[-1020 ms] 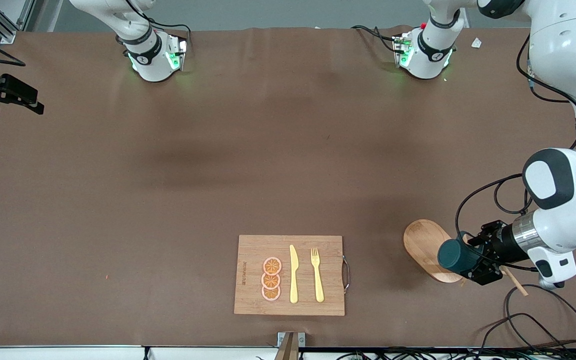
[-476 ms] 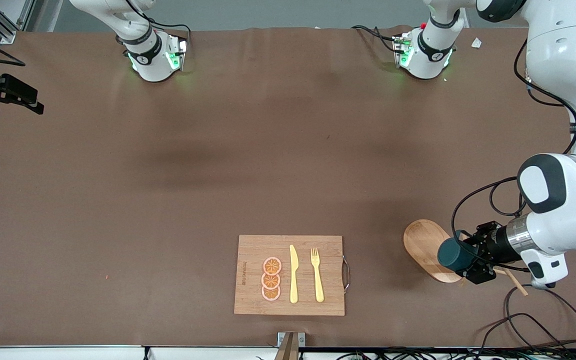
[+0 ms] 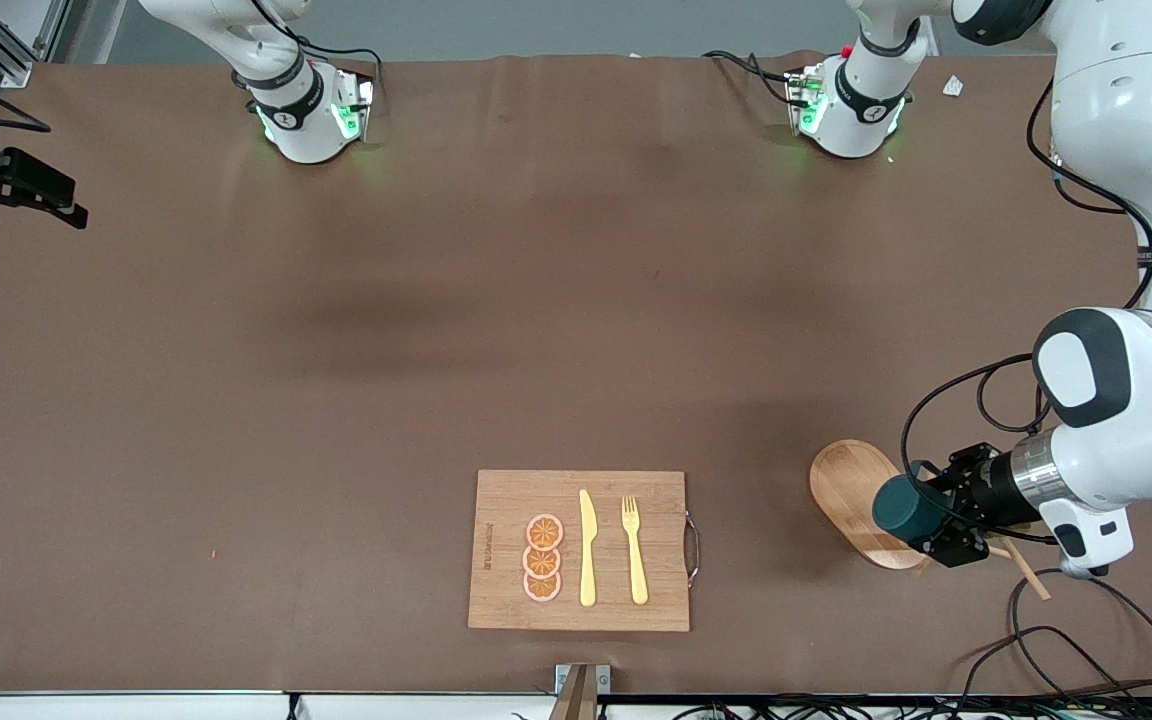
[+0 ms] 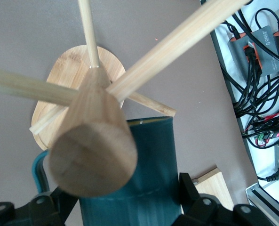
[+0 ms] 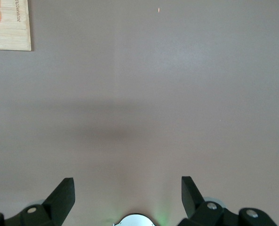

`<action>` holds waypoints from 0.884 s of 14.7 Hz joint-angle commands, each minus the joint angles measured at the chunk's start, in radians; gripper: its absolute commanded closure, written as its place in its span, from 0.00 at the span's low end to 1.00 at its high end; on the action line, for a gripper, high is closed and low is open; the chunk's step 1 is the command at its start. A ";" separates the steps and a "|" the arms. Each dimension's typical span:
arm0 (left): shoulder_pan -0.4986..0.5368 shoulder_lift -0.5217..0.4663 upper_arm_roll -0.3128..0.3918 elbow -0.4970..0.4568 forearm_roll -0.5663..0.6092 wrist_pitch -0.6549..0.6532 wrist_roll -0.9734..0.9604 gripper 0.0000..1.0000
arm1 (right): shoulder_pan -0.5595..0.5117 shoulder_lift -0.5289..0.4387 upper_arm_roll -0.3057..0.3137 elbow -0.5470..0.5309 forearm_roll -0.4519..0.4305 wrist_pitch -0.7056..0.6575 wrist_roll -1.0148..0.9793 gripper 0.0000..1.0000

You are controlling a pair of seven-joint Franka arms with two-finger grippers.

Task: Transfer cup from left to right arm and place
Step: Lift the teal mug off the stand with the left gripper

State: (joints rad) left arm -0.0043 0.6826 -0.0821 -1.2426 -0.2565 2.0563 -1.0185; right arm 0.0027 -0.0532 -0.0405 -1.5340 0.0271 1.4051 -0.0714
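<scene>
The dark teal cup (image 3: pixel 898 507) lies on its side in my left gripper (image 3: pixel 924 520), which is shut on it, over the oval base (image 3: pixel 844 478) of a wooden peg stand at the left arm's end of the table. In the left wrist view the cup (image 4: pixel 151 160) sits between the black fingers (image 4: pixel 188 188), close against the stand's post (image 4: pixel 90 155) and its pegs (image 4: pixel 177 40). My right gripper (image 5: pixel 127 188) is open and empty over bare brown table; it shows at the left edge of the front view.
A wooden cutting board (image 3: pixel 506 500) with a knife, a fork and orange slices lies near the front edge at mid table; its corner (image 5: pixel 10 33) shows in the right wrist view. Cables (image 3: pixel 1066 650) trail by the left arm. My black right gripper hangs at the right arm's end.
My left gripper has shifted slightly with the cup, staying over the stand's base. The right arm has not moved.
</scene>
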 commanded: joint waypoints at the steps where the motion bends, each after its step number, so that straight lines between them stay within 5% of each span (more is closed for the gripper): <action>1: -0.019 -0.037 -0.007 -0.006 -0.007 -0.005 -0.037 0.38 | 0.000 -0.027 -0.001 -0.018 0.004 0.008 -0.008 0.00; 7: -0.081 -0.112 -0.011 -0.006 -0.001 -0.103 -0.090 0.38 | -0.001 -0.027 -0.001 -0.018 0.004 0.006 -0.008 0.00; 13: -0.313 -0.136 -0.011 -0.003 0.180 -0.127 -0.267 0.38 | -0.001 -0.027 -0.001 -0.018 0.004 0.006 -0.008 0.00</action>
State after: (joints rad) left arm -0.2394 0.5618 -0.1043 -1.2338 -0.1222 1.9374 -1.2445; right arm 0.0027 -0.0534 -0.0409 -1.5332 0.0271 1.4052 -0.0714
